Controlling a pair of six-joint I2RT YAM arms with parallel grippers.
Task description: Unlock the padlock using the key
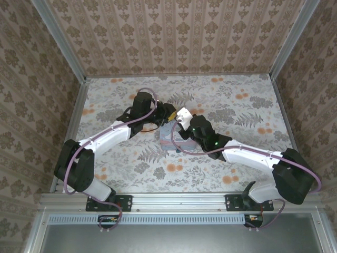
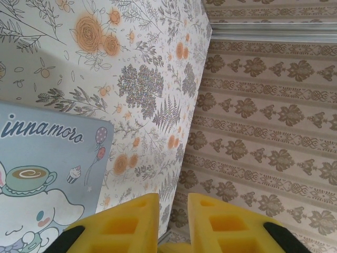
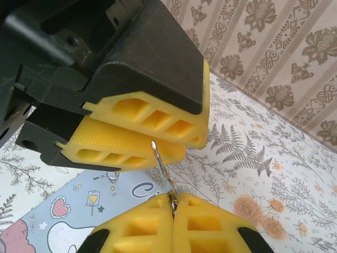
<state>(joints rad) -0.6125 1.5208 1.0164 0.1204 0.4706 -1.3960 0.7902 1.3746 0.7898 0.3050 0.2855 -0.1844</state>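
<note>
Right gripper (image 3: 172, 200) is clamped shut on the key (image 3: 161, 166), pinching it at the head, where a small ring (image 3: 172, 205) sits right at the fingertips. The thin blade sticks out past the tips, tilted a bit left in the right wrist view, toward the left gripper (image 2: 174, 203). The blade tip overlaps the edge of the lower yellow finger (image 3: 121, 143) of that gripper; whether it touches or sits just in front, cannot tell. Left gripper fingers are narrow, with a slim gap between them. Through that gap the left wrist view shows only table and wall, nothing gripped. From the right wrist view its two yellow pads look almost together. Both grippers meet tip to tip above the pastel-blue cartoon tin (image 2: 47, 174), which lies flat on the floral table (image 1: 237, 105) about mid-table. The tin is below and to the left of the left fingers in the left wrist view, lid up with the printing readable. In the top view the two arms angle in from either side toward the tin, with the patterned wall (image 1: 174, 31) behind.
</note>
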